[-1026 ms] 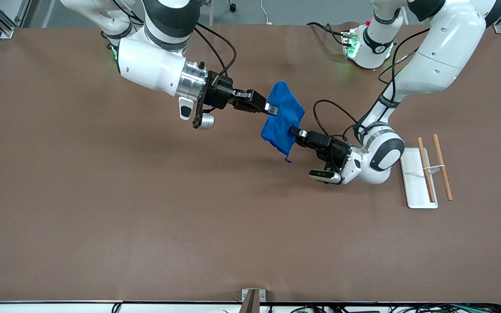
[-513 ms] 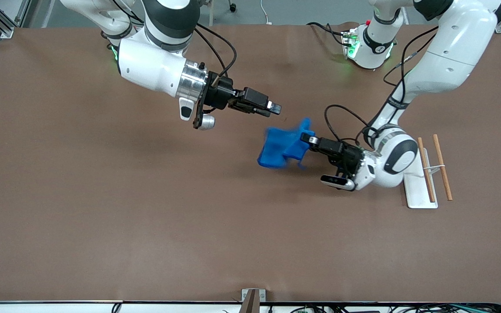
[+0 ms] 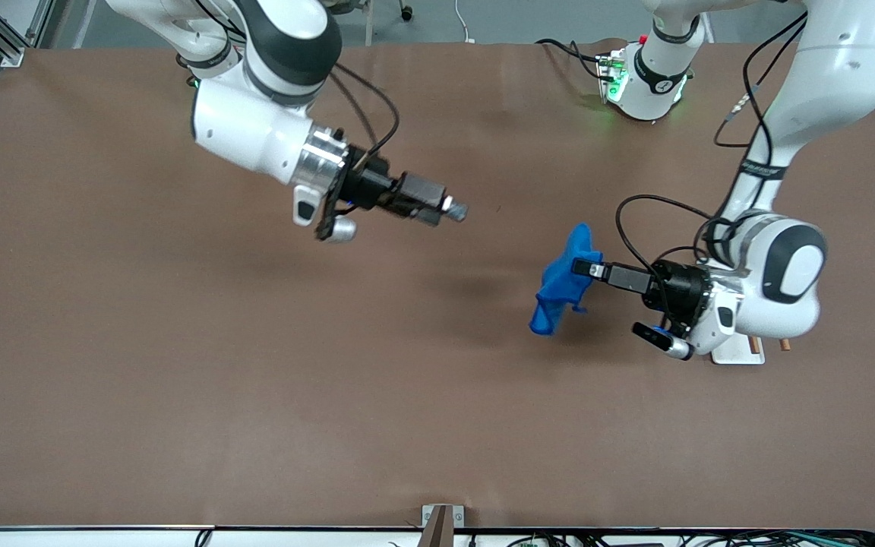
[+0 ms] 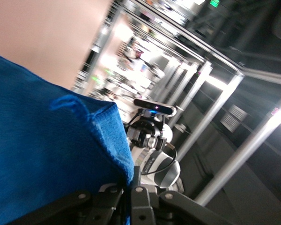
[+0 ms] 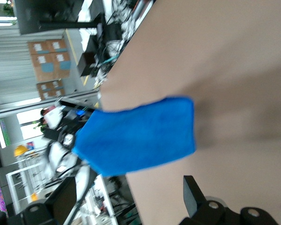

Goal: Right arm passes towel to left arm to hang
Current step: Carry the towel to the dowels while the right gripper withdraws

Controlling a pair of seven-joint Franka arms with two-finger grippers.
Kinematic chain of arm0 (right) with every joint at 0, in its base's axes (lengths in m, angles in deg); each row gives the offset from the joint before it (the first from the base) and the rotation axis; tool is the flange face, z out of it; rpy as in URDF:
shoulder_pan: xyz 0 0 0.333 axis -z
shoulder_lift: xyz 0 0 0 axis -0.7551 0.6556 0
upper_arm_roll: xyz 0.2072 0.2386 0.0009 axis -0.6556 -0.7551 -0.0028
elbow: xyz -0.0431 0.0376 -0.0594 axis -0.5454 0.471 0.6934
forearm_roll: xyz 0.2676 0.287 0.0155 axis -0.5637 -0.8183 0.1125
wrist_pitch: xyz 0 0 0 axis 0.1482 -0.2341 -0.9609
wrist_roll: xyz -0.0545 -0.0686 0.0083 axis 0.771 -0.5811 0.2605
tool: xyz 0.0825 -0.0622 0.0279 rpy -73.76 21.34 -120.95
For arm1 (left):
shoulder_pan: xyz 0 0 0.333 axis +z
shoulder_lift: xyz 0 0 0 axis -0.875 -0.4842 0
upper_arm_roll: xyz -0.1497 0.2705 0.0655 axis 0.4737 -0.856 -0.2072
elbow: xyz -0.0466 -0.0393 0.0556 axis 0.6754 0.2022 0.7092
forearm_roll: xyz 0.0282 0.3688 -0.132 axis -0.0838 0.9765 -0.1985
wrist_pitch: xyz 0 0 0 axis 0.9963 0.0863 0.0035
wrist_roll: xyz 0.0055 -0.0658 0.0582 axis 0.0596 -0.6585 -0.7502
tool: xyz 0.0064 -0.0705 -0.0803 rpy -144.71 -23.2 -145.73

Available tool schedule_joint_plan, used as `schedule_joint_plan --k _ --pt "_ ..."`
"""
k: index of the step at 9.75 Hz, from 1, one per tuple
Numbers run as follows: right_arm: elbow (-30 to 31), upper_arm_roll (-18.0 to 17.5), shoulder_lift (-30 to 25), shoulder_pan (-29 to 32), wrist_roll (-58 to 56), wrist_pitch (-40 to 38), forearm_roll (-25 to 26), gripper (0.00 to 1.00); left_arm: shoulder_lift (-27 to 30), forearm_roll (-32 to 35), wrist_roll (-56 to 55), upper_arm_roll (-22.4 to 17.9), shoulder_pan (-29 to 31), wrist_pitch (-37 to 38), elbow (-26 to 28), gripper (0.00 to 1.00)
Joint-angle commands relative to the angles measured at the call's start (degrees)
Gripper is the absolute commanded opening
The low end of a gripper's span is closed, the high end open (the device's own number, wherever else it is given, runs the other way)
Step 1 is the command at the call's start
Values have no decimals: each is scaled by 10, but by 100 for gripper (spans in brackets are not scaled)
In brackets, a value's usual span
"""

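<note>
The bright blue towel (image 3: 561,287) hangs crumpled from my left gripper (image 3: 580,267), which is shut on its upper edge, above the table beside the white tray (image 3: 737,355). In the left wrist view the towel (image 4: 47,154) fills the space at the shut gripper (image 4: 129,182). My right gripper (image 3: 458,210) is open and empty over the table's middle, apart from the towel. The right wrist view shows the towel (image 5: 140,138) farther off, with nothing between its own fingers (image 5: 192,187).
The white tray with two wooden rods is mostly hidden under the left arm's wrist; only its nearer edge and a rod end (image 3: 785,344) show. The brown table (image 3: 255,365) is bare elsewhere. The arm bases stand along the farther edge.
The right gripper let go of the towel and drew back toward its own end. The left gripper, still shut on the towel, carried it toward the tray.
</note>
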Motion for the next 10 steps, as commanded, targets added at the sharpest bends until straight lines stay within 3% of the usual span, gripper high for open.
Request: schedule_joint_plan --k 1,3,4,6,7,9,10 --pt "33 70 -32 23 -4 -67 71 100 26 144 -66 -7 -7 -65 -11 0" --pt "16 157 -39 23 2 -167 257 100 48 261 -132 -24 -7 -66 -34 0" --pt "19 191 -52 23 2 -188 305 100 64 330 -172 -26 -9 -69 -39 0" --pt "16 268 -81 23 3 -261 454 100 102 520 -259 -23 -17 -93 -36 0" --pt "15 308 -99 22 4 -291 502 100 114 605 -299 -18 -20 -97 -34 0" --pt "-1 388 -139 11 -1 -350 547 100 123 656 -378 -19 -20 -98 -23 0" --pt "-36 409 -154 8 0 -432 586 100 125 709 -416 -18 -20 -105 -8 0"
